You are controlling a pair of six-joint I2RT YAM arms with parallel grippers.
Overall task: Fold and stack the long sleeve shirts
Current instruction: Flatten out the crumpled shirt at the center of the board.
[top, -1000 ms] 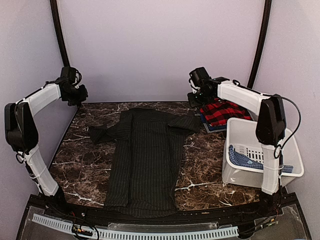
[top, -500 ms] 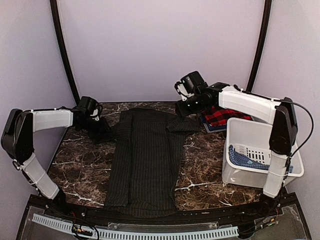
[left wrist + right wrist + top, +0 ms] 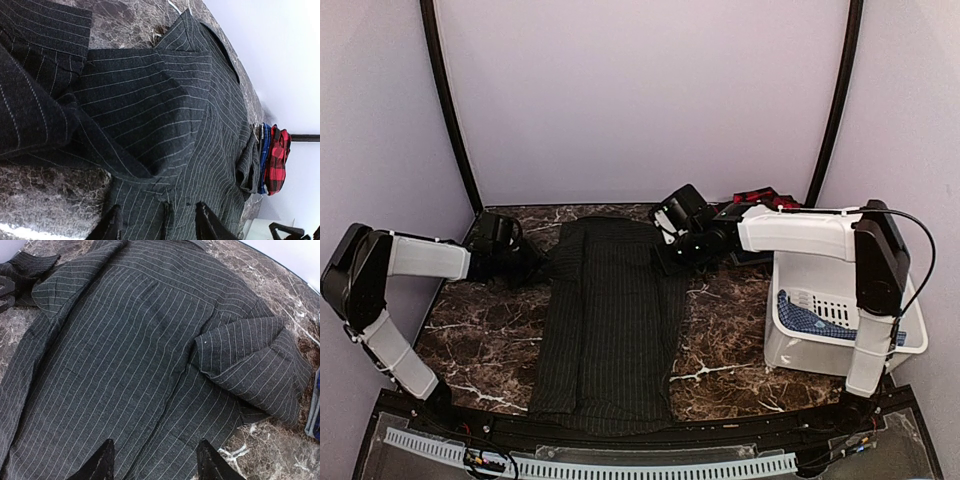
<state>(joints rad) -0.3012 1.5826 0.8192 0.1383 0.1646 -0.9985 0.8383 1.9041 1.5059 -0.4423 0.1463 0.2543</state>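
Note:
The dark charcoal pinstriped shirt lies flat and lengthwise on the marble table, collar toward the back. Its right sleeve is folded in over the shoulder, and its left sleeve is bunched beside the body. My left gripper hovers low at the shirt's left shoulder, jaws open above the cloth. Over the right shoulder area my right gripper is open too, with folded cloth beneath it. The red-and-black plaid shirt lies folded at the back right, mostly hidden behind my right arm.
A white plastic bin holding a blue checked cloth stands at the right edge. Under the plaid shirt lies a blue folded cloth. Walls close in on the table at the back and both sides.
Both arms came down from the back corners and in toward the shirt's shoulders. Both grippers went from shut to open. The sleeves still lie where they did before.

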